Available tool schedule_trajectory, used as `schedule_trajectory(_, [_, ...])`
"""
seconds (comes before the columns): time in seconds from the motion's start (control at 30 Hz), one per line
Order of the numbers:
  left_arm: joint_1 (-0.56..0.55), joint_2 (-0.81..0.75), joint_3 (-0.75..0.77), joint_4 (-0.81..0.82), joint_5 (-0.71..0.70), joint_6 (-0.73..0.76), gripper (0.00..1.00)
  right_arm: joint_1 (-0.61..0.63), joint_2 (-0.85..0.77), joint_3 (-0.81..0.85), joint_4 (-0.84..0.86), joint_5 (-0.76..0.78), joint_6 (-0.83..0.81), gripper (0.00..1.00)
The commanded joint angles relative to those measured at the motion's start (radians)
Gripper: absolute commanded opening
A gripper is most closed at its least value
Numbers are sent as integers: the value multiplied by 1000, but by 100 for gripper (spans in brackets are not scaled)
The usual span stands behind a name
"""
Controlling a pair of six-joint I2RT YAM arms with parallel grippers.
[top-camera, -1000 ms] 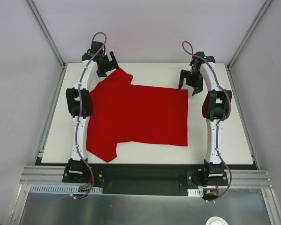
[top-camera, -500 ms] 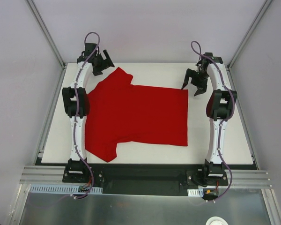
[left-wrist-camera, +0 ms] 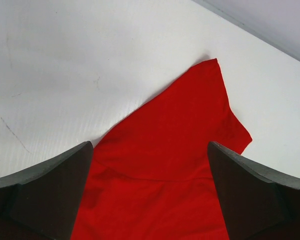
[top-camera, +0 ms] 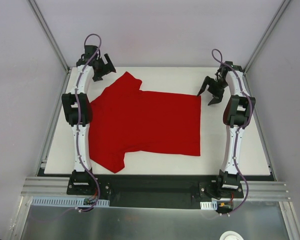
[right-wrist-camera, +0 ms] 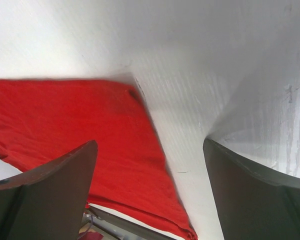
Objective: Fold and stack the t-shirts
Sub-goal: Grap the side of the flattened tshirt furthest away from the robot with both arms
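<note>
Both arms have drawn back outward from the red t-shirt [top-camera: 150, 122], which lies spread flat across the middle of the white table [top-camera: 165, 77], sleeves toward 9 o'clock and hem toward 3 o'clock. At 11 o'clock, the left gripper [top-camera: 105, 67] hangs beyond the far sleeve tip, jaws wide apart and empty. At 2 o'clock, the right gripper [top-camera: 205, 98] hangs just beside the far hem corner, jaws also spread and holding nothing.

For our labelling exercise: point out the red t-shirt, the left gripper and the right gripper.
red t-shirt [top-camera: 150, 122], top view, middle of body.
left gripper [top-camera: 106, 70], top view, between fingertips.
right gripper [top-camera: 205, 98], top view, between fingertips.
</note>
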Motion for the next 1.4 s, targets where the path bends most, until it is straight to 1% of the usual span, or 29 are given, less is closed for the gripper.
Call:
schedule_trajectory(0.0, [-1,-68,10,-19,-8,23,99,-8,18,29,20,-68,59,89])
schedule_trajectory(0.17, [-1,-65,13,-19,14,25,99,-5,46,24,60,-139,113,88])
schedule_trajectory(0.27, [-1,-57,16,-25,28,37,99,6,65,27,95,-183,145,82])
schedule_trajectory(0.33, [-1,-52,15,-28,34,37,99,17,76,27,103,-209,162,69])
schedule_trajectory(0.37, [-1,-51,12,-31,37,34,99,21,82,24,109,-217,167,66])
schedule_trajectory(0.4, [1,-52,12,-32,41,32,99,26,85,24,114,-223,168,58])
schedule_trajectory(0.43, [-1,-48,12,-32,45,31,99,32,87,24,115,-225,171,56])
schedule_trajectory(0.47, [-1,-48,12,-34,51,32,99,35,86,19,118,-223,170,55])
schedule_trajectory(0.5, [-1,-48,10,-34,48,34,99,37,85,15,123,-222,171,50])
schedule_trajectory(0.53, [-1,-45,12,-35,51,35,99,38,85,13,126,-223,174,41])
schedule_trajectory(0.57, [-1,-43,12,-37,54,37,99,38,85,9,128,-225,176,31])
schedule_trajectory(0.63, [-1,-40,13,-40,58,40,99,38,84,7,129,-223,173,19])
schedule_trajectory(0.67, [-1,-38,12,-39,57,40,98,38,82,1,129,-220,173,10])
schedule_trajectory(0.73, [1,-28,12,-43,57,35,96,38,73,-7,129,-212,170,6])
schedule_trajectory(0.77, [1,-22,15,-45,58,34,94,38,67,-13,132,-209,170,1])
schedule_trajectory(0.83, [1,-6,21,-49,71,17,95,38,56,-19,135,-211,164,1])
schedule_trajectory(0.87, [2,1,24,-51,77,6,99,38,53,-22,131,-209,164,1])
schedule_trajectory(1.0, [4,41,41,-60,130,-47,99,38,32,-42,126,-200,148,1])
schedule_trajectory(1.17, [13,92,41,-77,242,-110,99,37,0,-54,102,-183,115,0])
schedule_trajectory(1.37, [14,110,30,-80,253,-130,99,37,-42,-71,88,-183,90,1])
